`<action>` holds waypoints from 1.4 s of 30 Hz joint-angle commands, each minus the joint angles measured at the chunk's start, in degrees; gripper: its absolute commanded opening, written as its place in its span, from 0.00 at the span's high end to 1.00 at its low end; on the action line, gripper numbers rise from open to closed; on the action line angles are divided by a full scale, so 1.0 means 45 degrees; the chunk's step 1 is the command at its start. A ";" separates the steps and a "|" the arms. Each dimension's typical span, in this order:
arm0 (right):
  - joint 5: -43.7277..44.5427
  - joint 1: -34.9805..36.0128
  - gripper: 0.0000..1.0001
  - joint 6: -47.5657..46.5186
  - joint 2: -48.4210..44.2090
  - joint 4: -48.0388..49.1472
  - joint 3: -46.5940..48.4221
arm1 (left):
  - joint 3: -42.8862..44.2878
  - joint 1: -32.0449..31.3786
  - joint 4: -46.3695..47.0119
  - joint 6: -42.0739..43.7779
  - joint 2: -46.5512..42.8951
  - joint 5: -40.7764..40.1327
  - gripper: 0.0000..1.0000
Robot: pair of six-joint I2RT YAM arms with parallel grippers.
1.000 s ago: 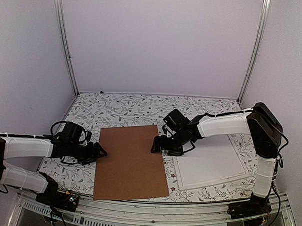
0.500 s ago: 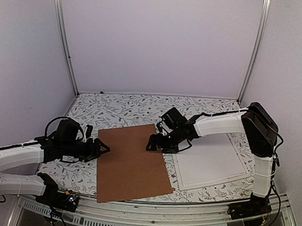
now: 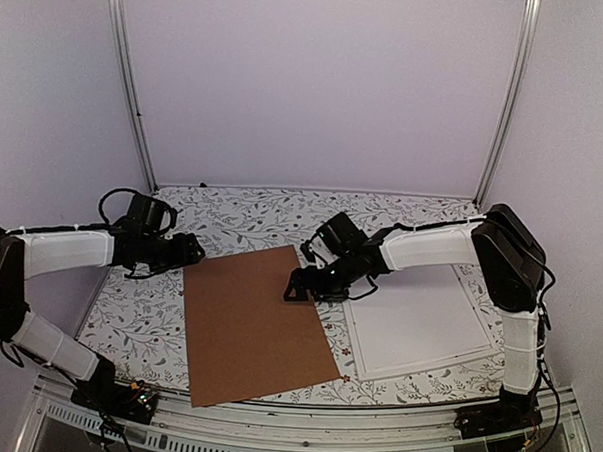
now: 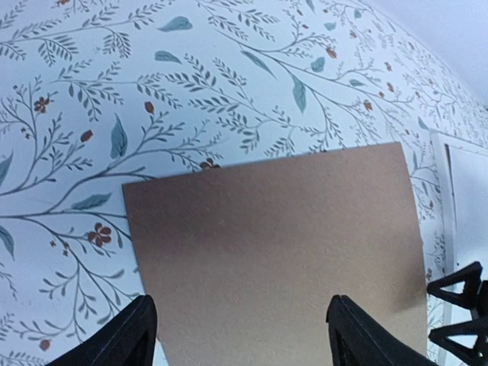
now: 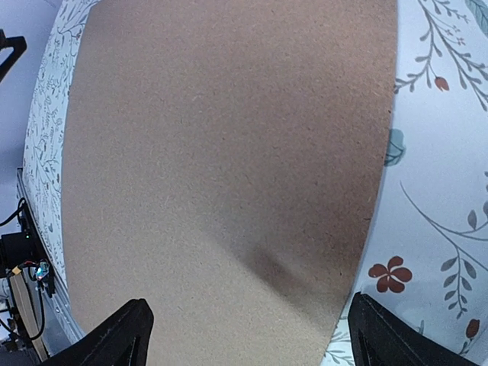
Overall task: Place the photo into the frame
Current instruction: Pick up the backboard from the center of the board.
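Brown board (image 3: pixel 252 319) lies flat and skewed on the patterned surface (image 3: pixel 242 218). White frame (image 3: pixel 417 331) lies flat just right of it. Left pincer (image 3: pixel 190 249), fingers apart, sits near the board's far left corner. Right pincer (image 3: pixel 297 287), fingers apart, is low over the board's right edge; contact cannot be told.

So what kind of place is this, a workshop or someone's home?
Likely a robot lab cell, not a home: left arm and right arm mounted at the near edge of the floral table, plain enclosing walls, metal corner posts.
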 commanded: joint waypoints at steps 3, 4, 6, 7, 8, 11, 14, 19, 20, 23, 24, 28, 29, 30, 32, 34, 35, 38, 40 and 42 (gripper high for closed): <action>0.0720 -0.0055 0.07 0.0200 -0.0842 -0.1471 -0.0389 | 0.1019 0.0821 0.0030 0.0924 0.1831 -0.0029 0.20; 0.0700 -0.0057 0.07 0.0275 -0.0941 -0.1373 -0.0555 | 0.1007 0.0913 0.0122 0.0826 0.1959 0.0286 0.21; 0.0753 -0.0060 0.07 0.0423 -0.0952 -0.1321 -0.0690 | 0.0845 0.0992 0.0291 0.0557 0.2018 0.0812 0.21; 0.0852 -0.0070 0.07 0.0448 -0.0917 -0.1330 -0.0631 | 0.0683 0.1015 0.0314 0.0436 0.1994 0.0968 0.21; 0.0907 -0.0076 0.07 0.0536 -0.0755 -0.1336 -0.0502 | 0.0530 0.1025 0.0282 0.0319 0.1925 0.1070 0.21; 0.1089 -0.0077 0.07 0.0815 -0.0244 -0.1375 0.0110 | -0.0189 0.1058 0.0306 0.0091 0.1553 0.1062 0.21; 0.1250 -0.0141 0.07 0.1315 0.0255 -0.1409 0.0728 | -0.0735 0.1136 0.0426 -0.0045 0.1339 0.1024 0.21; 0.1378 -0.0271 0.06 0.1780 0.1127 -0.1535 0.1685 | -0.1414 0.1395 0.1170 -0.0382 0.1541 0.1876 0.21; 0.1371 -0.0284 0.06 0.1816 0.1282 -0.1572 0.1870 | -0.1519 0.1453 0.1317 -0.0440 0.1608 0.2080 0.21; 0.1111 -0.0311 0.06 0.1929 0.1752 -0.1627 0.2364 | -0.1736 0.1580 0.1615 -0.0588 0.1821 0.2573 0.22; 0.0983 -0.0306 0.06 0.1953 0.1868 -0.1624 0.2566 | -0.1803 0.1598 0.1710 -0.0686 0.1859 0.2699 0.23; 0.0430 -0.0311 0.06 0.2215 0.2438 -0.1572 0.2990 | -0.2330 0.1663 0.2149 -0.0946 0.1808 0.3275 0.23; 0.0249 -0.0311 0.06 0.2322 0.2504 -0.1452 0.3002 | -0.2456 0.1650 0.2152 -0.1041 0.1792 0.3441 0.24; -0.0082 -0.0311 0.06 0.2423 0.2560 -0.1317 0.2994 | -0.2567 0.1666 0.2636 -0.1131 0.1790 0.3608 0.24; -0.0509 -0.0311 0.06 0.2648 0.2673 -0.0986 0.2887 | -0.2796 0.1669 0.3036 -0.1320 0.1821 0.3973 0.24; -0.0796 -0.0311 0.06 0.2851 0.2673 -0.0631 0.2656 | -0.2927 0.1681 0.3363 -0.1494 0.1857 0.4322 0.25; -0.0881 -0.0311 0.06 0.2992 0.2616 -0.0455 0.2531 | -0.2995 0.1699 0.3613 -0.1590 0.1876 0.4483 0.25; -0.1052 -0.0311 0.06 0.3277 0.2434 0.0029 0.2077 | -0.3111 0.1725 0.4151 -0.1880 0.1938 0.5034 0.26; -0.1195 -0.0326 0.06 0.3462 0.2259 0.0323 0.1776 | -0.3212 0.1761 0.4649 -0.2153 0.1925 0.5547 0.27; -0.1281 -0.0331 0.06 0.3632 0.2100 0.0580 0.1520 | -0.3364 0.1807 0.5230 -0.2525 0.1796 0.6074 0.29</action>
